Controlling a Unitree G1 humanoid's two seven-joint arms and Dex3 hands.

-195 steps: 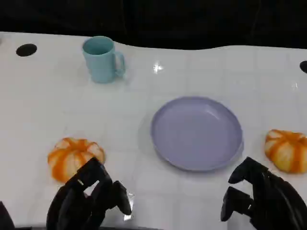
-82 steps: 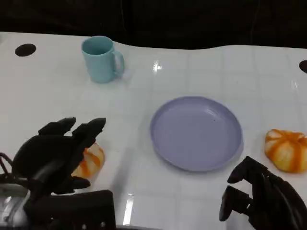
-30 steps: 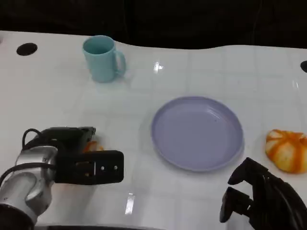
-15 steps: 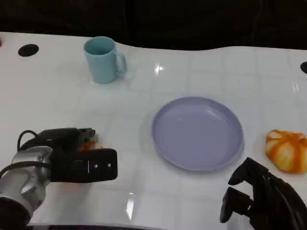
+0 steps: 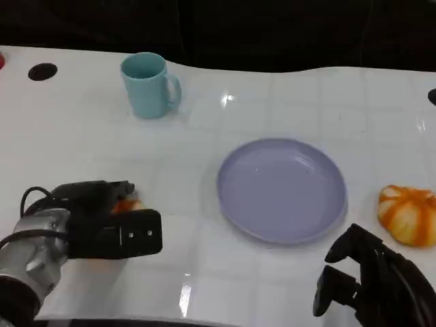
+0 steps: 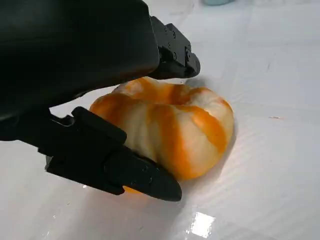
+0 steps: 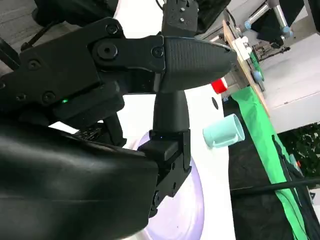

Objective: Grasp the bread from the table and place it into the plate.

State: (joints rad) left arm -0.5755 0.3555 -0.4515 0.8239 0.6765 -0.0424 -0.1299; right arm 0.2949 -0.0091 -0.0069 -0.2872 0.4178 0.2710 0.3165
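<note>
At the lower left of the head view, the left hand [image 5: 102,218] lies over an orange-striped bread [image 5: 125,204], which rests on the white table [image 5: 225,109]; only a sliver of the loaf shows past the black fingers. Seen from the left wrist, the bread [image 6: 170,127] sits between the fingers [image 6: 115,165], one beneath its near side and another over its top, and the hand is still open around the loaf, which is not yet lifted. Centre right of the head view lies the lavender plate [image 5: 281,189], with nothing on it and well apart from that bread. A second bread [image 5: 407,214] lies at the right edge, just beyond the plate. At the lower right, the right hand [image 5: 371,286] hovers with curled fingers holding nothing. A pale blue mug [image 5: 148,85] stands at the upper left. Judged from this, the grasp is yet to close; lifting, carrying and placing remain.
</note>
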